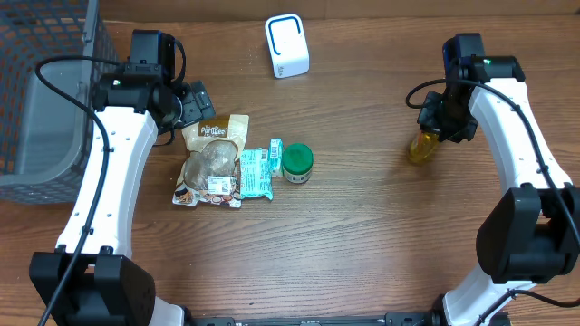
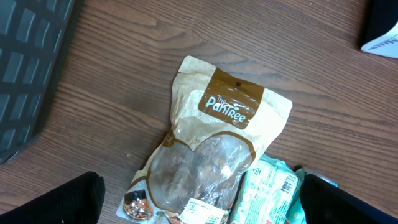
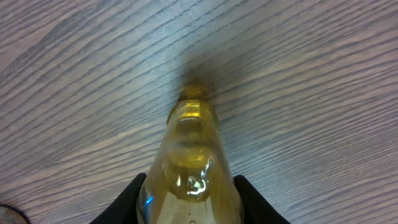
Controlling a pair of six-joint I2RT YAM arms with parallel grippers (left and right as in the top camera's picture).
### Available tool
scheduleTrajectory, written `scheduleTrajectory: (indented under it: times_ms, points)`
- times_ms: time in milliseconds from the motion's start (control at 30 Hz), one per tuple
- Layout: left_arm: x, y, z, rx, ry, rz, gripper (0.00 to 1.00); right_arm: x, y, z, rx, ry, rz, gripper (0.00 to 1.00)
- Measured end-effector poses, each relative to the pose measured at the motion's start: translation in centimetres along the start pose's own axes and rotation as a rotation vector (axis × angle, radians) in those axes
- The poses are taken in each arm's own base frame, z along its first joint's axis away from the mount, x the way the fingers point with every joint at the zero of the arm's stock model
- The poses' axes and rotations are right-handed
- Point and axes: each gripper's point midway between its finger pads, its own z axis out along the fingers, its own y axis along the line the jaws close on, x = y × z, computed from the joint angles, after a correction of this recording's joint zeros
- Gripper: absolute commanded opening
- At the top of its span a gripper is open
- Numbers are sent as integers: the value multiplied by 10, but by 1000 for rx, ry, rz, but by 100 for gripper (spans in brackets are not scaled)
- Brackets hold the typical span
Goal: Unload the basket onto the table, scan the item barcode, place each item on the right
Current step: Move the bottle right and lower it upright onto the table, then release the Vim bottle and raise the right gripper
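right hand (image 1: 442,122): pinched around the yellow bottle (image 1: 421,147), a finger pressed to each side.
yellow bottle: held upright near the right edge of the tabletop (image 1: 362,244), its far end low over the wood.
left hand (image 1: 193,101): spread wide, nothing held, poised over the pouch (image 1: 213,156) toward the left edge.
white scanner (image 1: 287,45): stood by the far edge, midway along.
teal packet (image 1: 256,172), green-lidded jar (image 1: 297,163): set just beside the pouch.

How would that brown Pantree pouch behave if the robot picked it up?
The pouch looks like thin, creased film, so it would probably sag when lifted. Its clear window shows lumpy contents that may shift. Lying flat, it should slide, not roll.
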Motion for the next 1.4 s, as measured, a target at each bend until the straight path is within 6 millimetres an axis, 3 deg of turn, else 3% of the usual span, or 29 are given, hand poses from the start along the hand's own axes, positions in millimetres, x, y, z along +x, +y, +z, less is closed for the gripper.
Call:
scheduleTrajectory:
  times_ms: [133,200,300,400,533,633,900,1033,1200,1267,1400]
  points:
    - [0,0,0,0,0,0,100,2,-1,7,2,5,3,20]
    - [0,0,0,0,0,0,100,1,0,14,-2,-4,3,26]
    - [0,0,0,0,0,0,100,2,0,16,-1,-2,3,42]
    - [0,0,0,0,0,0,100,1,1,16,-5,-7,-1,64]
    - [0,0,0,0,0,0,100,2,1,16,-7,-4,2,78]
    - [0,0,0,0,0,0,99,2,1,17,-6,-3,6,100]
    - [0,0,0,0,0,0,100,5,-1,11,2,12,2,100]
    - [0,0,0,0,0,0,100,-12,5,-24,-25,-38,3,100]
    - [0,0,0,0,0,0,100,-33,35,-84,-170,-138,-47,100]
    - [0,0,0,0,0,0,100,-27,53,-99,-236,-146,-83,100]
    - [0,0,0,0,0,0,100,0,89,-107,-313,-96,-170,100]
